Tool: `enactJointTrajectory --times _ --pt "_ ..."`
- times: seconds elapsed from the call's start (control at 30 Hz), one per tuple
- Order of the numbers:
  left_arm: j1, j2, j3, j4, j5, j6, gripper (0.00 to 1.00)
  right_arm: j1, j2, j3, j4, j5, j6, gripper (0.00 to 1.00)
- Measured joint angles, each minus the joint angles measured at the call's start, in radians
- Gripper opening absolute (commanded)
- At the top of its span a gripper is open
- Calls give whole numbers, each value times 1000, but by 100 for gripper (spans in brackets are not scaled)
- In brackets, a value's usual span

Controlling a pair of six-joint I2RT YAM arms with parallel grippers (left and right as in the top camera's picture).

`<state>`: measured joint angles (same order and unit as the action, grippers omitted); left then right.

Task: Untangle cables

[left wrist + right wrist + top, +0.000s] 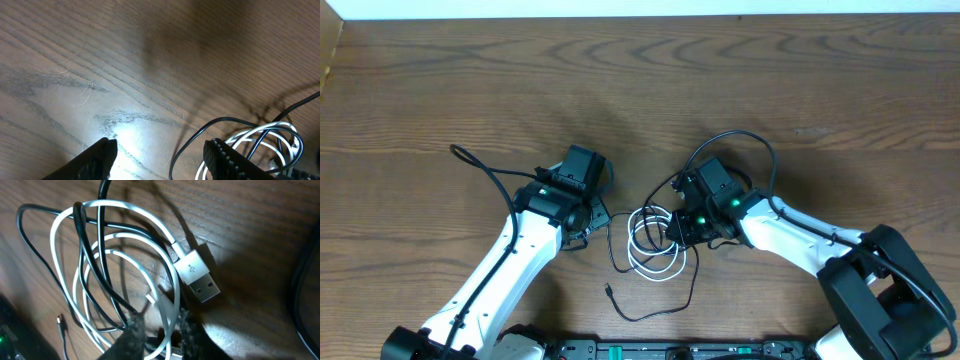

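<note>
The white cable (645, 252) lies coiled at the table's middle, with the black cable (665, 308) threaded through it and trailing toward the front edge. In the right wrist view the white cable (125, 210) makes several loops around black cable (87, 255) strands, its USB plug (199, 277) flat on the wood. My right gripper (162, 335) straddles black and white strands, the fingers narrowly apart and not pressing them. My left gripper (160, 160) hangs part open above bare wood left of the coil; a black cable loop (200, 132) runs just inside its right finger (225, 160).
Thick black arm wires (480, 165) (750, 140) arch over the table by the left arm and the right arm; one crosses the right wrist view's edge (305, 280). A small black plug (59, 321) lies left of the coil. The table's back edge (640, 18) meets a white strip.
</note>
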<state>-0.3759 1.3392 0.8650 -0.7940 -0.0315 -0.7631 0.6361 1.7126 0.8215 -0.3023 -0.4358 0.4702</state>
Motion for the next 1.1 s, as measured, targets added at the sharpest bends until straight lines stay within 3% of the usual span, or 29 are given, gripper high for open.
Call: enactJointTrajectory --times 0.07,0.5,0.7,0.93,1.1 --pt "0 0 0 0 0 0 61 7 8 0 1 3 8 1" --pt "0 0 0 -11 0 0 61 -29 4 1 4 -46 -36 1" --pt "0 0 0 -11 0 0 61 -183 -185 63 25 -151 -111 1" --pt "0 0 0 -11 0 0 61 -378 -449 130 185 -261 -132 1" --pt "0 0 0 -11 0 0 61 -443 -562 131 156 -293 -138 3"
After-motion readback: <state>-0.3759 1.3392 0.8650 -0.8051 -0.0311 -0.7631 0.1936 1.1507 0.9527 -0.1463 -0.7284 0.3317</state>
